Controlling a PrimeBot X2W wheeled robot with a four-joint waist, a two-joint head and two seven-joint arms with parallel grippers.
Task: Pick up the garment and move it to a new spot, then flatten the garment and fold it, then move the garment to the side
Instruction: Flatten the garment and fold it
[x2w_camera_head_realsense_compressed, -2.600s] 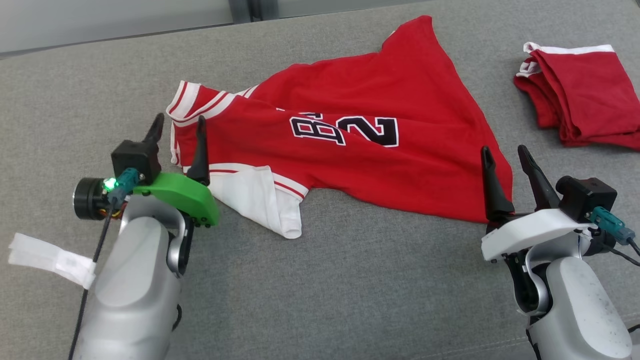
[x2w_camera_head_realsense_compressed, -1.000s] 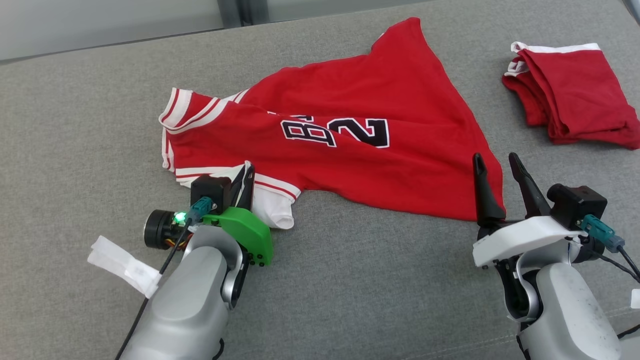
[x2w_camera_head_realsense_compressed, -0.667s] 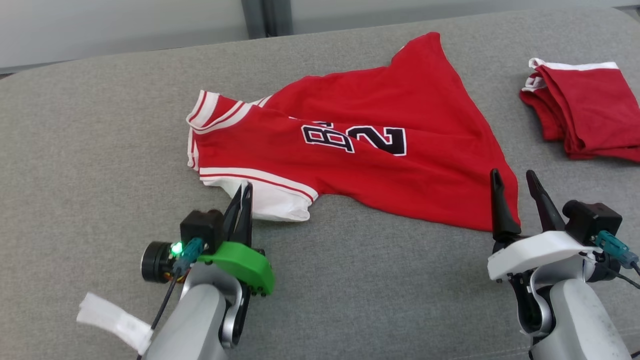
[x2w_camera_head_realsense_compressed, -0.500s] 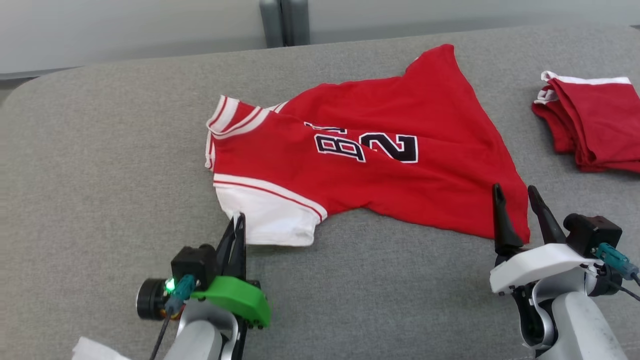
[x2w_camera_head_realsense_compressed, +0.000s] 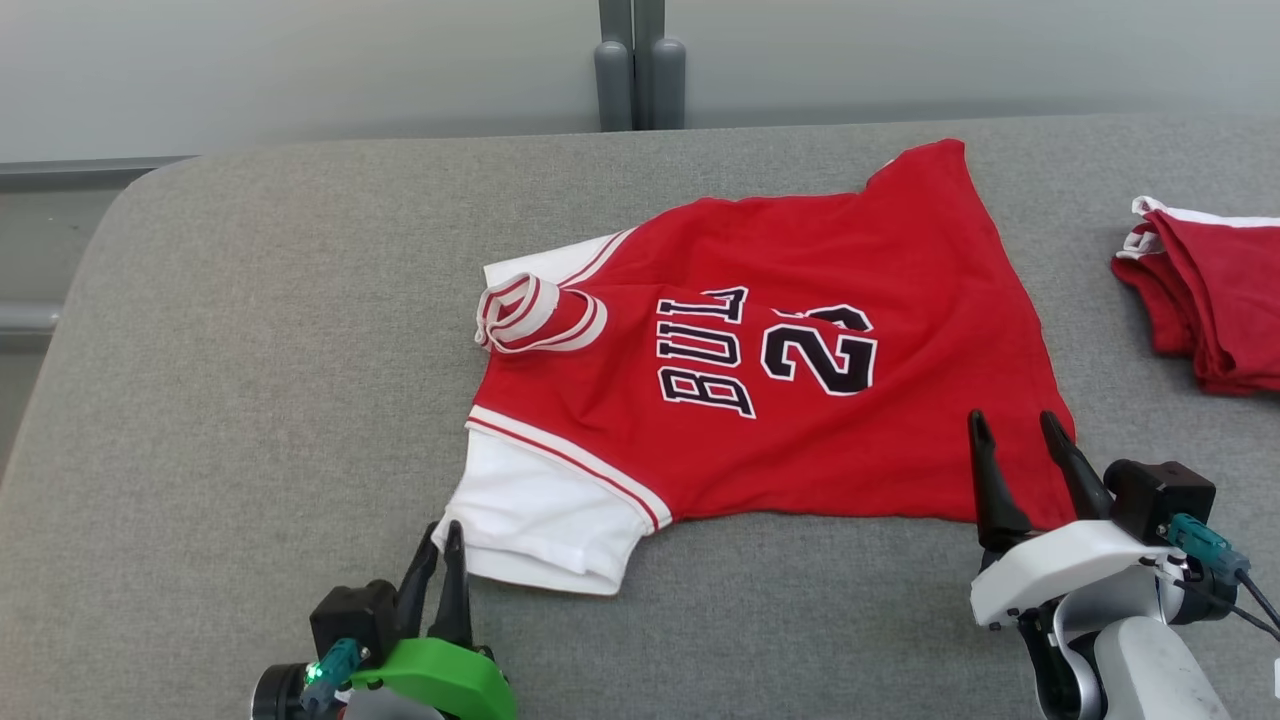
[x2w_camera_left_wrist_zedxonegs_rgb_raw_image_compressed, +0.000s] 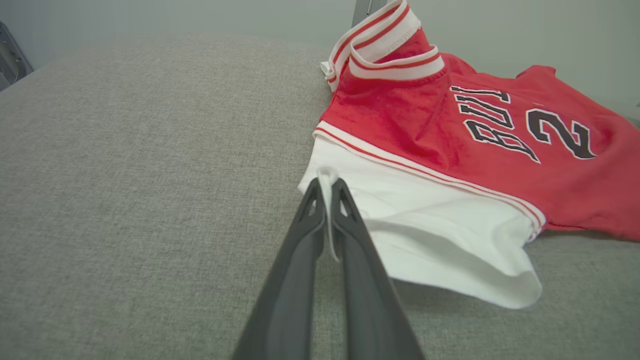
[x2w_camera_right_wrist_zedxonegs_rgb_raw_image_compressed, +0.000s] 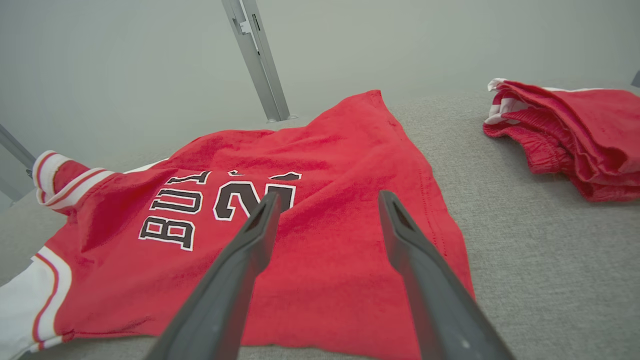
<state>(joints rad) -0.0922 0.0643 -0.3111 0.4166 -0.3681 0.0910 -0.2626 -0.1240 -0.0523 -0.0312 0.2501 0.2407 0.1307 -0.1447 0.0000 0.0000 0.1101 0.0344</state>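
- Lying on the grey fabric-covered table (x2w_camera_head_realsense_compressed: 250, 350), the red, white-sleeved jersey (x2w_camera_head_realsense_compressed: 780, 400) reaches the left end effector (x2w_camera_head_realsense_compressed: 443, 530), whose closed fingers pinch its sleeve edge (x2w_camera_left_wrist_zedxonegs_rgb_raw_image_compressed: 327, 173).
- Spread wide and empty, the right end effector (x2w_camera_head_realsense_compressed: 1011, 418) hovers over the hem corner.
- Folded red cloth (x2w_camera_head_realsense_compressed: 1210, 300) lies to its right.
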